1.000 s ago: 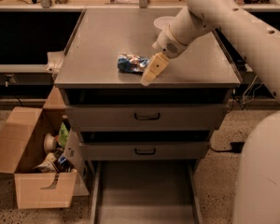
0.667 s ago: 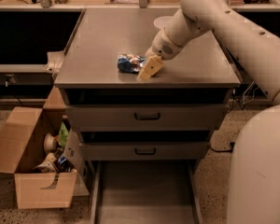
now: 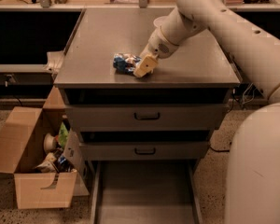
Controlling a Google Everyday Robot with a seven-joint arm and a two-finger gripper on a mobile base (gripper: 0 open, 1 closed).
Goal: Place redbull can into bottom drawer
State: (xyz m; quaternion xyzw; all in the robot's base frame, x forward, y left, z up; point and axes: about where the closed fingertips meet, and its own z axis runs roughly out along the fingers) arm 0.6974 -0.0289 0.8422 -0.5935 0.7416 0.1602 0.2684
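Grey tabletop (image 3: 102,36), redbull can (image 3: 124,63) lying near the front edge, hand (image 3: 145,66) right against it, and I can't tell if it's gripping. Dented, shiny sides could slip from a loose hold, sending it rolling past the open bottom drawer (image 3: 144,195).

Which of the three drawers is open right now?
The bottom drawer, pulled out at floor level; the top drawer and middle drawer are shut. The gripper is up top, at the can.
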